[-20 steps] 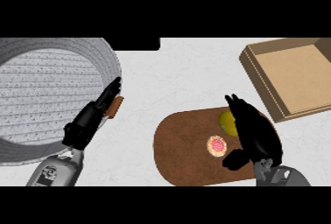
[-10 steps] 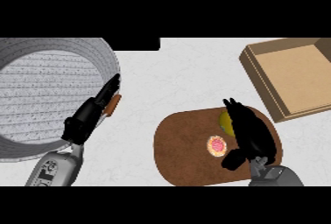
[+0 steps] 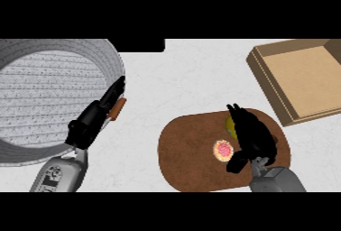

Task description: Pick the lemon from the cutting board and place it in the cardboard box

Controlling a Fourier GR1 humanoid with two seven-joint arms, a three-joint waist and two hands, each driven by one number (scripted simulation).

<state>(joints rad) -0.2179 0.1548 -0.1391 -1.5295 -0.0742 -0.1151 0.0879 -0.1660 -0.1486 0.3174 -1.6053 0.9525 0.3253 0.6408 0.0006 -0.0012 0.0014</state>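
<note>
Beside the left hand: a big grey ribbed pot [image 3: 47,97] takes up the view's left, its rim just next to the fingers.
Far beyond the right hand: the open cardboard box [image 3: 300,79] sits well apart, up and to the right, nothing visible inside.
Under the right hand: a round-cornered brown cutting board [image 3: 193,153] carries a small pink-and-yellow round item [image 3: 223,149] just left of the palm.
Right hand [image 3: 251,137]: fingers stretched out over the lemon [image 3: 230,125], only a yellow sliver showing at its left edge.
Left hand [image 3: 93,119]: straight, relaxed, resting by the pot with an orange-brown piece [image 3: 118,108] beside it.
Change: the right hand has settled lower onto the lemon over the last second, but the grasp is not yet made; closing the fingers comes next.
Writing: none readable.
</note>
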